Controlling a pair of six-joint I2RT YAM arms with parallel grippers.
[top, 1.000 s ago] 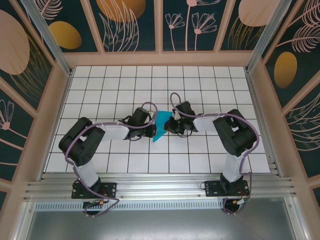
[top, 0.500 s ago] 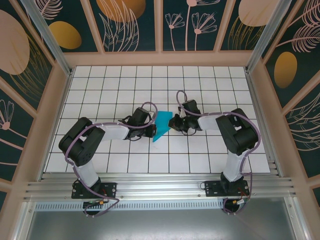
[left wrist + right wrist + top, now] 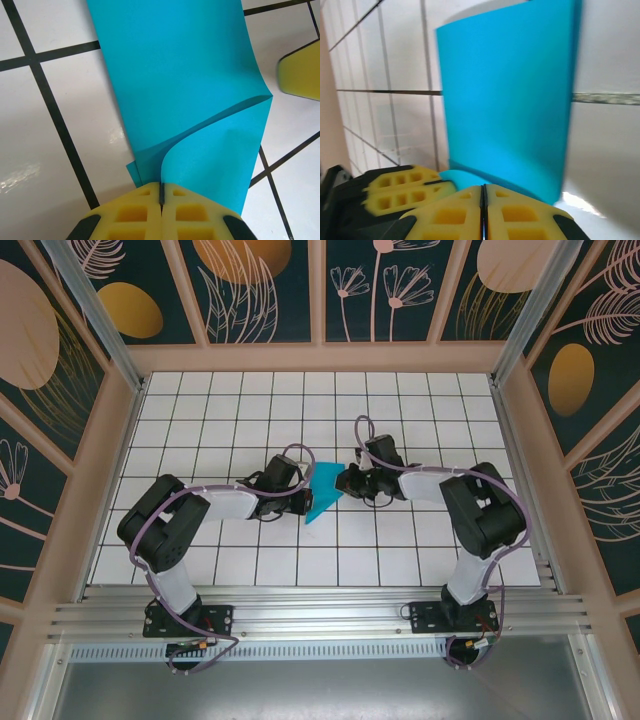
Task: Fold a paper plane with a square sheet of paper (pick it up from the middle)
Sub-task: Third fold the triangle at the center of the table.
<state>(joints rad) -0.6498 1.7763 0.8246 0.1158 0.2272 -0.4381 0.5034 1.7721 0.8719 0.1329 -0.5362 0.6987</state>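
Though edge-pinched — paper [image 3: 322, 490], open room around

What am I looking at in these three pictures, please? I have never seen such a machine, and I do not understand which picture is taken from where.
You see two robot arms bolted at the near edge of a white tiled table. The wide picture looks down from above and behind them, with the left arm on the left. The two close pictures come from a small camera on each wrist, so the yellow fingers at the bottom belong to that arm. Between the arms is a teal-blue sheet of paper, bent over on itself. The left gripper is shut on one edge of it. The right gripper is nearly shut, at the opposite edge. Whether it pinches the paper I cannot tell.
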